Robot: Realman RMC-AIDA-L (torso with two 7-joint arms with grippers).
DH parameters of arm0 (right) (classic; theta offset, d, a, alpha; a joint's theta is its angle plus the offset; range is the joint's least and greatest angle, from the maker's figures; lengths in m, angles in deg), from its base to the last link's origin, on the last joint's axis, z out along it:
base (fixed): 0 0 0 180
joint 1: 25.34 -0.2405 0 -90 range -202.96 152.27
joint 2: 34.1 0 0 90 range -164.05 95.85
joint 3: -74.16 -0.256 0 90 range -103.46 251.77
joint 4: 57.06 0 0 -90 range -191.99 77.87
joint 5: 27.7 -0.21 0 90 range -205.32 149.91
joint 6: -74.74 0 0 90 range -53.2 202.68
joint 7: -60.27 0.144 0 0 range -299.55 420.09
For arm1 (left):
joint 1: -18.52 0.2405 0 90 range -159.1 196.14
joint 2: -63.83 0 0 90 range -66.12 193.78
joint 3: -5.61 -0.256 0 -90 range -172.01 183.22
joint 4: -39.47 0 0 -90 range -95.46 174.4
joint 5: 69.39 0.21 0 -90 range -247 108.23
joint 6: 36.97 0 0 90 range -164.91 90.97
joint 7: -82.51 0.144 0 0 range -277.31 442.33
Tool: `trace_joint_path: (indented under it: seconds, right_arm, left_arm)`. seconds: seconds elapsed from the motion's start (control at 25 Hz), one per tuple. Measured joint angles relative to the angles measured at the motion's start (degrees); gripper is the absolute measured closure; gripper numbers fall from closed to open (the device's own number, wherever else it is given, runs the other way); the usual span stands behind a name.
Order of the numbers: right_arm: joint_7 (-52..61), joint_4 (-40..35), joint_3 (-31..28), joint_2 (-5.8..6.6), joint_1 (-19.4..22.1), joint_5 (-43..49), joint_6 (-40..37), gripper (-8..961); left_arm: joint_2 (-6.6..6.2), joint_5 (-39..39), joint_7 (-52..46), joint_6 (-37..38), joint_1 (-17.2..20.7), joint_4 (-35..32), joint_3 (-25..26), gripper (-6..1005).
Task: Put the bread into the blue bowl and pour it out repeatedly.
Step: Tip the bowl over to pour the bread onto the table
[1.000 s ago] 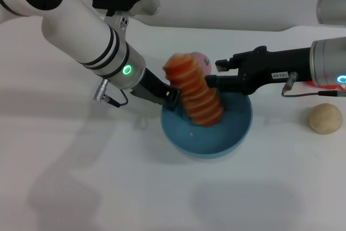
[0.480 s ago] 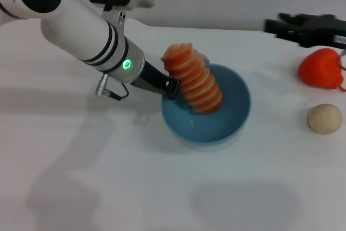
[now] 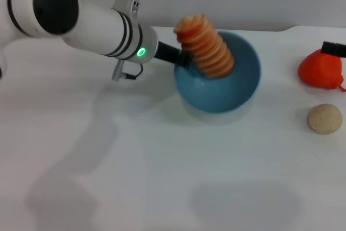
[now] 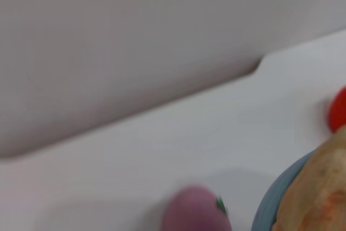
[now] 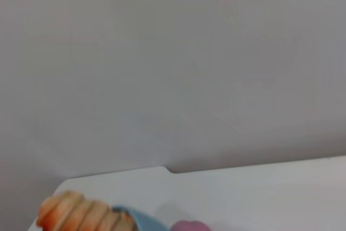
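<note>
Left gripper (image 3: 183,58) pinching the blue bowl (image 3: 238,87) rim, bowl lifted
Tilted, the bread (image 3: 205,46) could spill early

the left gripper (image 3: 184,59) lifted the blue bowl (image 3: 238,87) up and back, tilted; the bread (image 3: 206,46) rode along inside; the right gripper (image 3: 334,48) withdrew to the right edge

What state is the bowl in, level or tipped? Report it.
Tipped: the blue bowl, held by the left hand, shows its inside, bread leaning within.
</note>
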Motion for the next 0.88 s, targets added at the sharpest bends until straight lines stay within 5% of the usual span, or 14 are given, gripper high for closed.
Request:
trace_joint_path:
  seconds: [0.28,0.72,0.88]
  right_arm:
    - [0.0,0.4,-0.2,-0.07,1.3,1.6,-1.2,453]
    - [0.0,0.5,-1.1,-0.09,1.9,1.8,-1.9,450]
    - [0.1,1.0,-3.5,0.09,2.0,2.7,-1.5,449]
  left_arm:
    - [0.12,1.8,0.0,17.1,-0.1,-6.1,-8.1,1000]
    - [0.17,2.2,0.1,25.1,0.1,-7.9,-12.9,999]
    - [0.16,3.7,0.2,27.5,-0.4,-6.7,-18.5,999]
